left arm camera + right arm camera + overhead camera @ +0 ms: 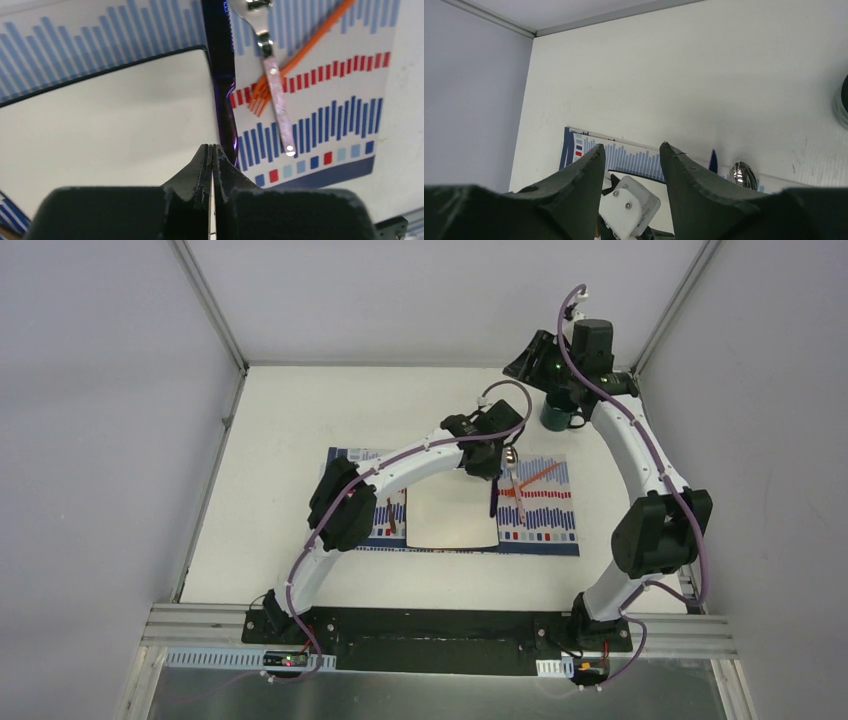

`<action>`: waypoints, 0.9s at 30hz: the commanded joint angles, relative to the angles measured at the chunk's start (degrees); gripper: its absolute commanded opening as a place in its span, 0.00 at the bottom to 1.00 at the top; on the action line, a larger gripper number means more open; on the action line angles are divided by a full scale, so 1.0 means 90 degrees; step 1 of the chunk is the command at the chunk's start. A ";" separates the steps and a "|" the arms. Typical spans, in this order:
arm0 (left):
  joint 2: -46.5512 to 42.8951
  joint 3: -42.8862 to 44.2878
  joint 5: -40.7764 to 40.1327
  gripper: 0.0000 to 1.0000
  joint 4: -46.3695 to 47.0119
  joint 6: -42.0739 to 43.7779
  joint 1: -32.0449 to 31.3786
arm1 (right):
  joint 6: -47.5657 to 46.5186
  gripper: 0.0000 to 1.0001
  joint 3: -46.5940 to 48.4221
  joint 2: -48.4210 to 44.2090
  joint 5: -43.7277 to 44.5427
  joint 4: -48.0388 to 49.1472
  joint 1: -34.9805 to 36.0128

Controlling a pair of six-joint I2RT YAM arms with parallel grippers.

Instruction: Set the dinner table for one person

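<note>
**A:** so where's the overhead cam mounted?

**B:** up high behind the arm bases, tilted down and forward. it's far enough back that the whole dinner table [290,410] and both arms fit.

**A:** and the wrist ones?

**B:** left one stares nearly straight down past the left gripper [212,150], super close to the striped placemat [320,100] and white plate [100,130]. right one sits further off near the far right corner, looking between the right gripper [631,145] tips across the tabletop toward the back wall. all three catch the placemat and the spoon [277,100].
</note>
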 commanded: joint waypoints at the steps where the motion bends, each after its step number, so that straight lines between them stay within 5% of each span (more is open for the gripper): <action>1: -0.0271 -0.0066 0.0175 0.00 0.0759 -0.0341 -0.0272 | -0.0087 0.50 -0.0472 -0.0281 0.0175 -0.0138 -0.0080; 13: 0.0189 0.0271 -0.0082 0.00 0.0957 -0.0356 -0.0543 | -0.0078 0.50 -0.1163 -0.0646 -0.0007 -0.0056 -0.0104; 25: -0.0559 -0.0720 -0.0560 0.00 0.0734 -0.0122 -0.0279 | -0.0088 0.52 -0.3143 -0.2573 0.0453 -0.0711 0.0247; 27: -0.0724 -0.0859 -0.0627 0.15 0.0727 -0.0019 -0.0203 | -0.0008 0.52 -0.3616 -0.2856 0.0839 -0.0688 0.0548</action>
